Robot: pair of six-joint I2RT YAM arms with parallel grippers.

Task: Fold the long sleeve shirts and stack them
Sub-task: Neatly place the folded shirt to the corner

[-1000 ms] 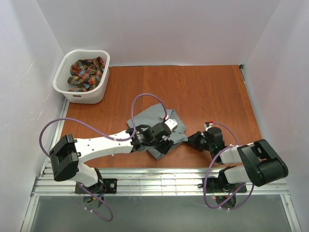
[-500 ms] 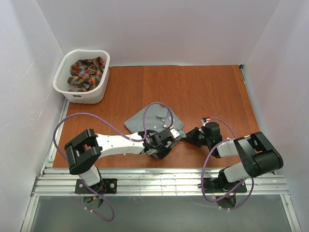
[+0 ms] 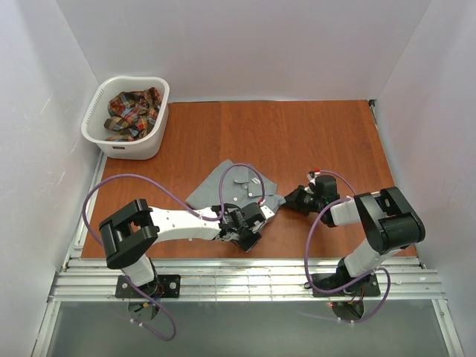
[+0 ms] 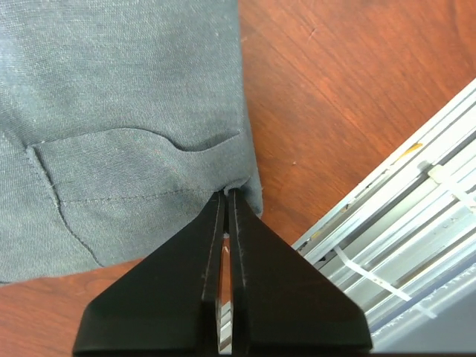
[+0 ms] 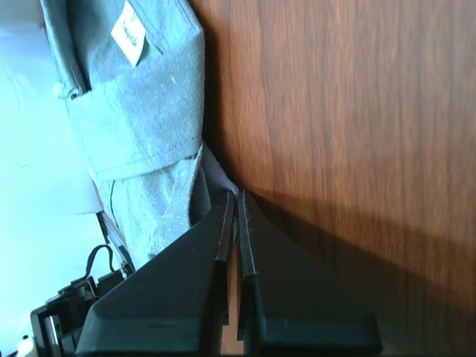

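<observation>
The grey long sleeve shirt (image 3: 229, 184) lies folded on the wooden table, near its front edge. My left gripper (image 3: 260, 214) is shut on the shirt's near hem. In the left wrist view the fingertips (image 4: 226, 195) pinch the grey cloth (image 4: 111, 111) just below a stitched pocket flap. My right gripper (image 3: 291, 199) is shut on the shirt's right corner. The right wrist view has a fold of the shirt (image 5: 141, 119) running in between the closed fingers (image 5: 236, 196). The plaid long sleeve shirt (image 3: 132, 111) sits crumpled in the basket.
A white plastic laundry basket (image 3: 134, 147) stands at the back left corner. A metal rail (image 3: 245, 279) runs along the table's near edge, close beside the left gripper (image 4: 416, 223). White walls enclose the table on three sides.
The left gripper came off the top of the shirt toward the near edge and closed on its hem. The right gripper moved back and left with its corner; the shirt spread toward the back left.
</observation>
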